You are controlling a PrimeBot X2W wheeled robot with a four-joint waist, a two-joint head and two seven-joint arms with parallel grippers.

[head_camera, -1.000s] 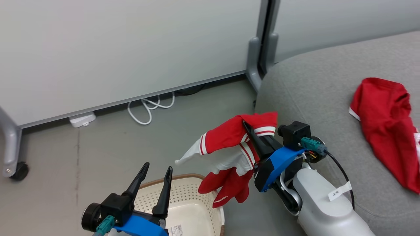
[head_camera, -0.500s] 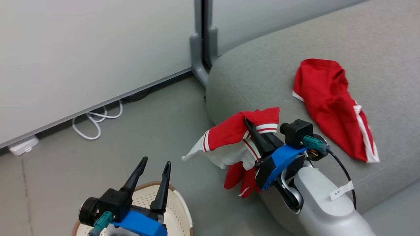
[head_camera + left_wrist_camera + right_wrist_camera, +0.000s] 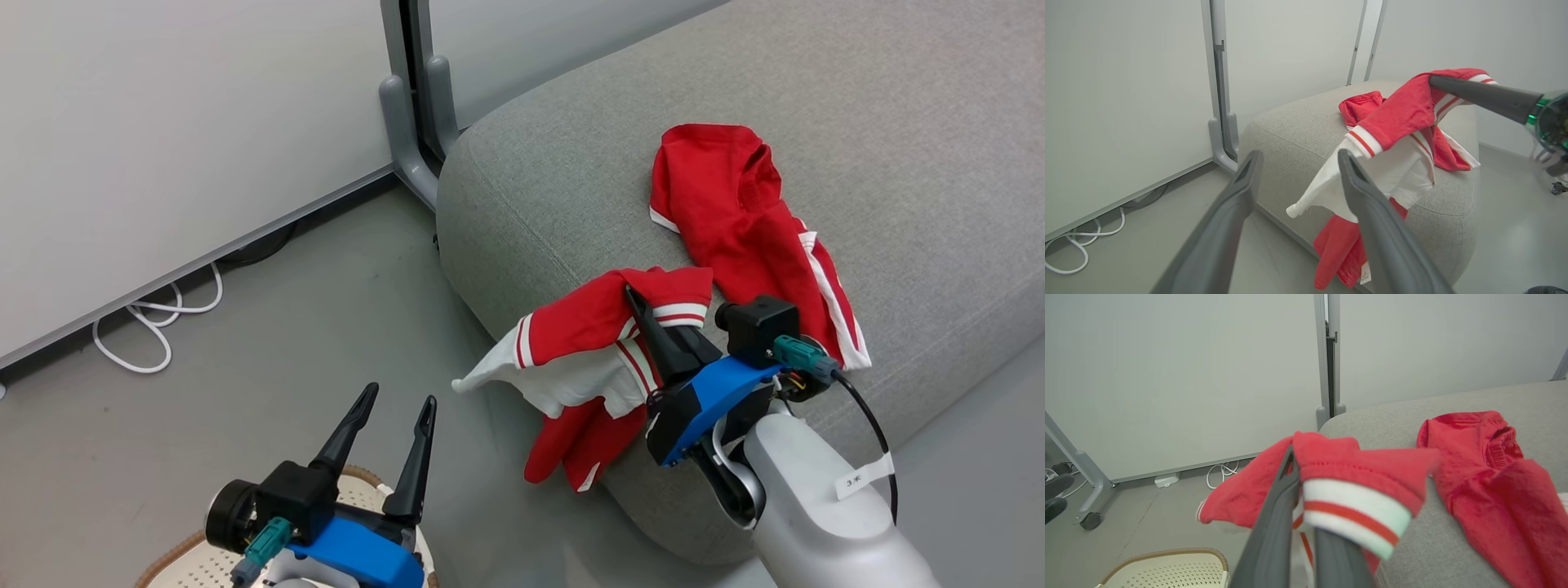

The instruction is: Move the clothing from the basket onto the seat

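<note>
One red garment (image 3: 584,347) with white trim is pinched in the right arm's fingers (image 3: 647,325), which are shut tight on a striped cuff. It is held in the air at the centre of the head view, its upper part over the front edge of the seat (image 3: 531,188) and its lower folds hung down past the seat's rounded side toward the floor. A second red garment (image 3: 735,204) is laid on the seat cushion, up and to the right, just beside the held one. The basket (image 3: 175,563) is seen at the lower left corner, and the left arm's fingers (image 3: 411,469) are spread wide and empty above it. The carry of what appears to be the last piece is judged to be in hand. Next, the garment should be brought further over the cushion and lowered, so that the trailing folds are landed before the grip is released.
</note>
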